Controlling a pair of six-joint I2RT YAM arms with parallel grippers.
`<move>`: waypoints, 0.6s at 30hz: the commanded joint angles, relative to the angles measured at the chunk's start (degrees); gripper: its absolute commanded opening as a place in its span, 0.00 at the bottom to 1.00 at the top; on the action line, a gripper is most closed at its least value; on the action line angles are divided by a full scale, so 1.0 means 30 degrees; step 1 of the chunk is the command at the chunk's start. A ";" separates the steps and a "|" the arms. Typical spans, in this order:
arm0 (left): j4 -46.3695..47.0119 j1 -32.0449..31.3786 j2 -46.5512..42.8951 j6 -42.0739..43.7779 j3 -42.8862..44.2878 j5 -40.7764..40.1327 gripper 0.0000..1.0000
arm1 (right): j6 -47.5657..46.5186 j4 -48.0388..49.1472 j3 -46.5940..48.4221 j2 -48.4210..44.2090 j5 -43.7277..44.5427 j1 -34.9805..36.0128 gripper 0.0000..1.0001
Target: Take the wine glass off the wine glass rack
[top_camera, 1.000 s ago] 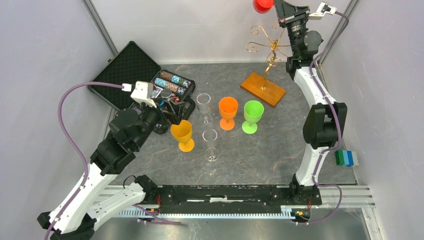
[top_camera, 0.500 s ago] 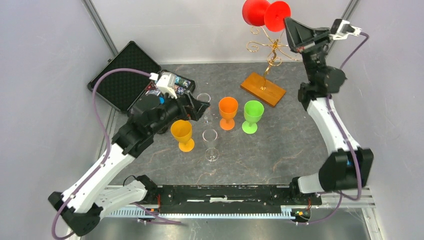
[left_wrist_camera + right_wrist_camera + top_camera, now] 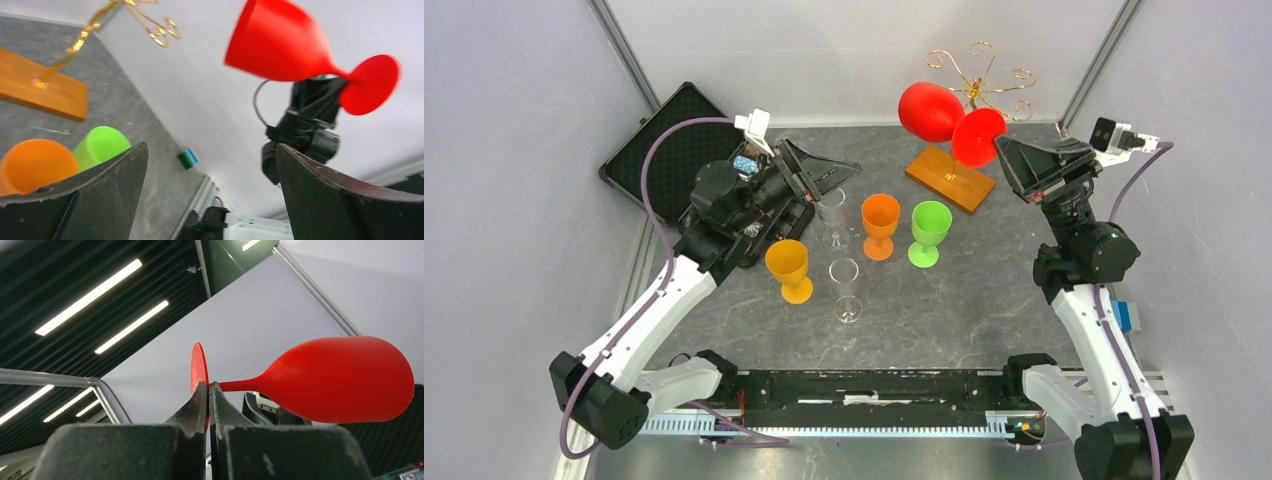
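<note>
Right wrist: right gripper pinches red wine glass (clear of rack).

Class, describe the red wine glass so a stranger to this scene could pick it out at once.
Find the gold wire rack on its wooden base at the table's far side. Beside it, the right arm's fingers pinch the foot of a red wine glass, held sideways in the air. It is the only red glass, and the only one not standing on the table.
</note>
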 commanded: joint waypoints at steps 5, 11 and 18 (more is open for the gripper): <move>0.6552 0.0031 0.1122 -0.5548 -0.0474 0.3379 1.00 | -0.0578 -0.2398 -0.1087 -0.2252 -0.1025 0.0348 0.00; 0.8789 0.0031 0.2593 -0.7538 -0.0189 0.4490 1.00 | 0.1798 -0.0701 -0.1603 -0.2107 -0.1811 0.0597 0.00; 1.0744 0.0015 0.4494 -0.8623 0.0937 0.5225 0.97 | 0.1787 -0.1329 -0.1913 -0.2412 -0.1972 0.1307 0.00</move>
